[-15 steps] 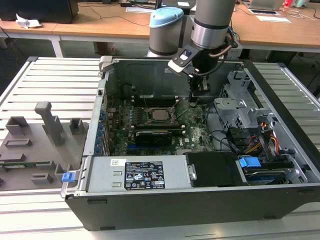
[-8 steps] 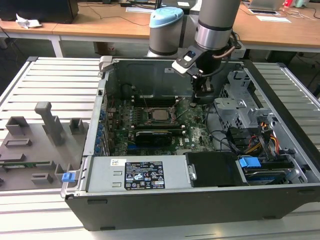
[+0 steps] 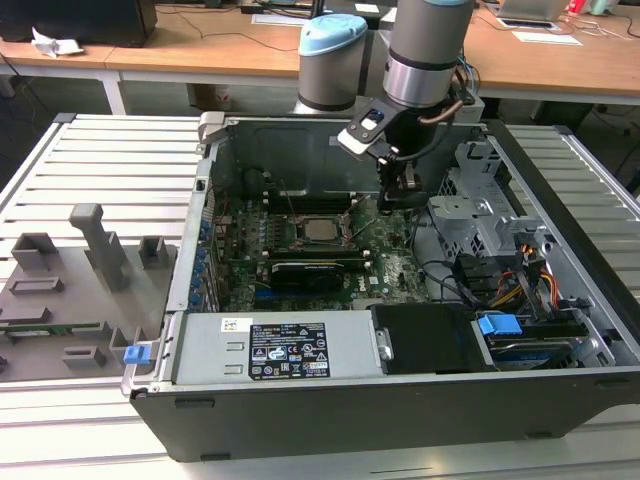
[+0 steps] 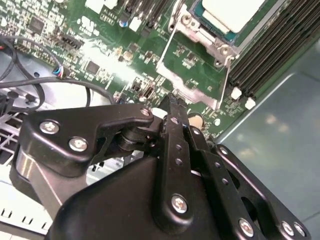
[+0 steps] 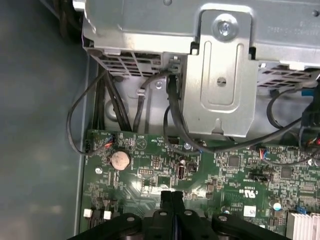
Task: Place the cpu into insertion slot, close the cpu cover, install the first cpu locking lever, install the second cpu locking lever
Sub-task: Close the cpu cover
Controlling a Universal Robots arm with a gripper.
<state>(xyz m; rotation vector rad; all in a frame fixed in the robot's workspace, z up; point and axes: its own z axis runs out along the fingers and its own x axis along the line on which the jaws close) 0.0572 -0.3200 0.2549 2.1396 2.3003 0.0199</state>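
The gripper (image 3: 392, 197) hangs inside the open computer case (image 3: 200, 300), over the green motherboard (image 3: 395, 262) and just to the exterior view's right of the processor socket. In both wrist views its two black fingers (image 4: 176, 131) are pressed flat against each other, with no gap and nothing caught between them. The clenched tips (image 5: 172, 196) point down at a bare patch of board; whether they touch it I cannot tell.

The cpu (image 3: 322, 228) already sits in the insertion slot (image 3: 304, 230), its silver-grey face up. In the second wrist view the cpu (image 4: 232, 12) lies beyond the fingertips. Between the two is the cpu cover (image 4: 176, 50), a thin metal frame whose square window shows green board rather than the chip, so it does not lie over the cpu. Whether it stands raised or lies flat I cannot tell. Long black memory slots (image 4: 272, 47) run beside the socket.

In the first wrist view a round coin cell (image 5: 120, 159) sits on the board near the fingertips, and black cables (image 5: 172, 115) run up to a grey metal drive cage (image 5: 220, 75). A black expansion card (image 3: 305, 270) lies in front of the socket.
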